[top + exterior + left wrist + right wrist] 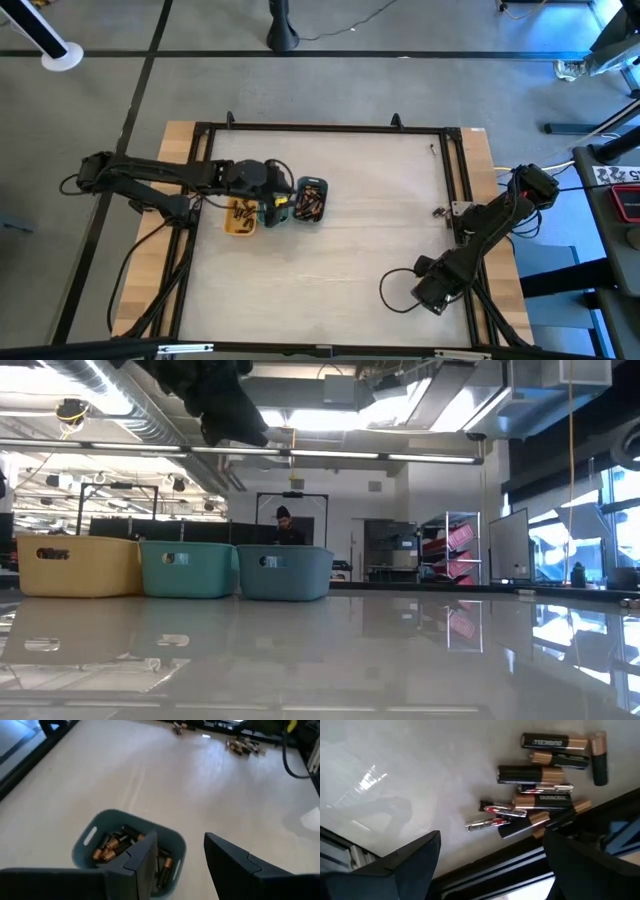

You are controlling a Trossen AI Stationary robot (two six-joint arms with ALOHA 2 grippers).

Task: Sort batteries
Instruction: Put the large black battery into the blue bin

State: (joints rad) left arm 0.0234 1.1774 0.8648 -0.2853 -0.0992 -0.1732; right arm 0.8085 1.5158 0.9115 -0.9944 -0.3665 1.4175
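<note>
Three small trays stand side by side left of the table's middle: yellow [240, 217], green [272, 212] and grey-blue [312, 200]. The grey-blue tray [92, 832] holds several dark, copper-ended batteries [112, 847]; the yellow tray holds some too. My left gripper [180, 837] hovers open over the grey-blue tray, with nothing between its fingers. Several loose batteries [540, 795] lie flat on the table beside the black frame rail [600, 815]. My right gripper [491, 835] hangs open above them, pointing steeply down, toward the table's near right [432, 292].
A black frame rail [455, 180] runs around the table. Small clusters of batteries lie by the right rail [440, 212] and farther back [432, 150]. Bare tabletop [360, 250] stretches between the trays and the right arm. A person [285, 525] stands far off in the room.
</note>
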